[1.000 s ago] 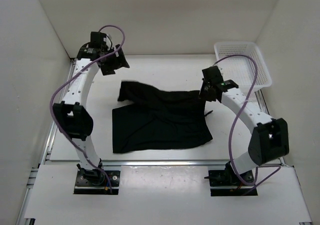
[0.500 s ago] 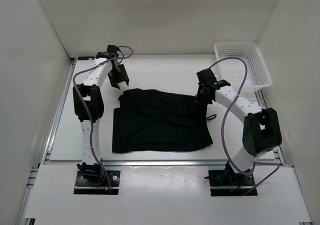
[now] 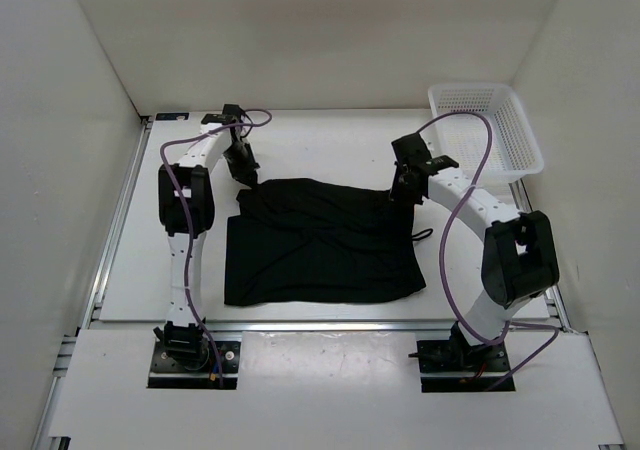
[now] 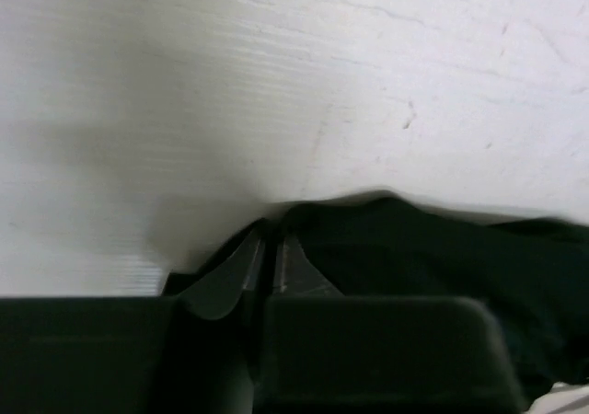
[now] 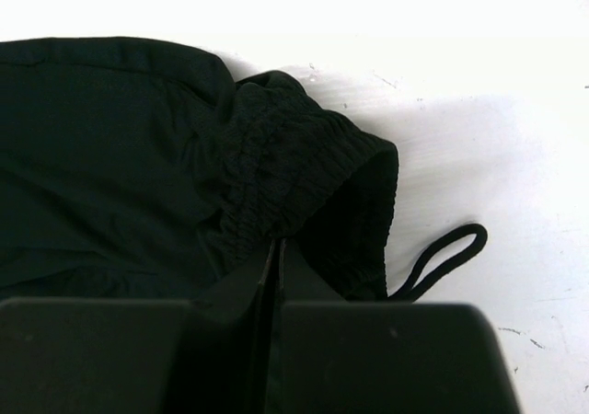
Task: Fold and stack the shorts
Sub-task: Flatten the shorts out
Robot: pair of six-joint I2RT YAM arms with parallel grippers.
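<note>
The shorts point(image 3: 320, 245) lie rumpled on the counter point(image 3: 330, 140). The fabric appears soft, light and limp, likely to sag when lifted. Grip at hems or the thick waistband point(image 5: 276, 156), not the loose drawstring point(image 5: 442, 253). The left hand point(image 3: 244, 178) is pinched closed on the far left corner. The right hand point(image 3: 398, 192) is clamped on the far right waistband corner.

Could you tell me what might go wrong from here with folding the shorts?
1. The left gripper seems to pinch only the very edge of the shorts; that corner may slip out when lifted.
2. The right gripper is shut on bunched waistband, so the fold may come out uneven.
3. The drawstring loop lies loose and may trail outside the fold.
</note>
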